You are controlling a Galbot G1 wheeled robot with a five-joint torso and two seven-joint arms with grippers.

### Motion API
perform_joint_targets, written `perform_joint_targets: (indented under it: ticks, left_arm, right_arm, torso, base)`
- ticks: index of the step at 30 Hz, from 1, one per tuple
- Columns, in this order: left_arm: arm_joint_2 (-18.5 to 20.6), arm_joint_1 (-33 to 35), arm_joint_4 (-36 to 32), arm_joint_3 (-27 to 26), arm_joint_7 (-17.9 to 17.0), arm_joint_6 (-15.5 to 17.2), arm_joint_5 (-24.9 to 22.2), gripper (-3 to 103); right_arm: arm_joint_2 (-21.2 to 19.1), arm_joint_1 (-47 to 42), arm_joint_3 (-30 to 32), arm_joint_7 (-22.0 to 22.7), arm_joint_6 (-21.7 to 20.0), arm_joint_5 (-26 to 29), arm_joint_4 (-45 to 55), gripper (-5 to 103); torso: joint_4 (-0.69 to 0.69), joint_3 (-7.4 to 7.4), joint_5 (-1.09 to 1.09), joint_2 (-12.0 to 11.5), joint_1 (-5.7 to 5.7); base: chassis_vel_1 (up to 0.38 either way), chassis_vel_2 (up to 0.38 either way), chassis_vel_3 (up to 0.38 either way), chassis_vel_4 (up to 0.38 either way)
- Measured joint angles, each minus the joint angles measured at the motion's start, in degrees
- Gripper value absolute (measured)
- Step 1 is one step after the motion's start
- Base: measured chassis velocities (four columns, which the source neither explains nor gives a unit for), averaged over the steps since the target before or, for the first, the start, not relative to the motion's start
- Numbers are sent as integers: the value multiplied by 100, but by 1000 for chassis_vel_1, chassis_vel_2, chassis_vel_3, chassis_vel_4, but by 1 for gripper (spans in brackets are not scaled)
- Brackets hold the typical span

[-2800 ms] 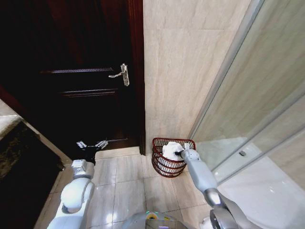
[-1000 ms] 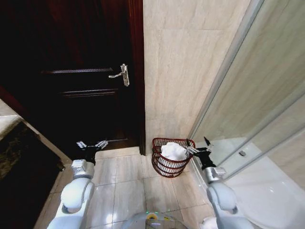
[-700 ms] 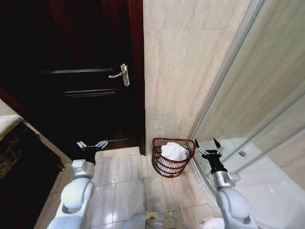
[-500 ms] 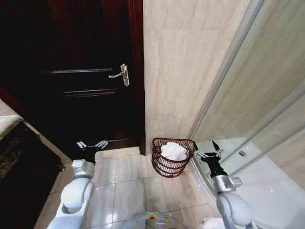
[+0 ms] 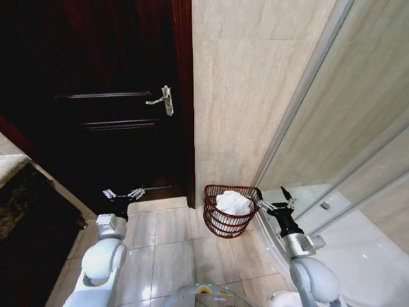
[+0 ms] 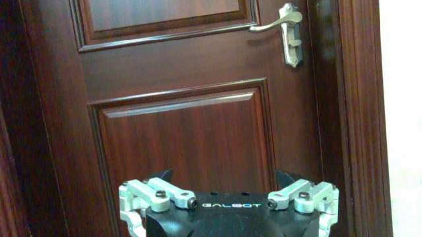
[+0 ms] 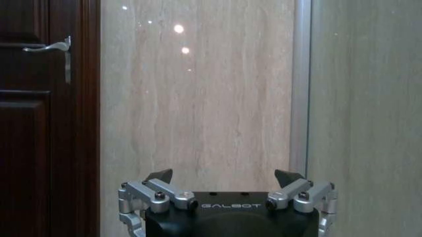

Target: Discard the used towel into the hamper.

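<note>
Towel [image 5: 232,203] heaped in the hamper [image 5: 225,224], right gripper [image 5: 275,203] beside the rim, fingers spread, empty. Best lifted clear without snagging the bars (left gripper [image 5: 123,193] parked by the door [image 5: 96,109], fingers apart).

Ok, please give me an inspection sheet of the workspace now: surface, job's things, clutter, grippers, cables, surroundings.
Surface: pale floor tiles, glossy, bare around the hamper.
Job's things: white towel lies inside the hamper, heaped to its rim; the hamper stands upright at the foot of the wall.
Clutter: something white on the floor by the right arm.
Grippers: right gripper open, empty, beside the hamper on its right, not touching it; left gripper open, empty, parked low facing the door.
Cables: nothing seen.
Surroundings: dark wood door, shut, with a metal handle; beige tiled wall; glass shower screen on the right.
</note>
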Motion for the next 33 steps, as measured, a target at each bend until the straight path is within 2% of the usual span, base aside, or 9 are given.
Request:
perform_joint_targets:
  ticks: [33]
  left_arm:
    - [0, 0, 0, 0, 0, 0, 0, 100]
  right_arm:
    - [30, -297, -66, 137, 165, 16, 184, 100]
  torso:
    - [0, 0, 0, 0, -1]
  base:
    - [12, -16, -17, 13]
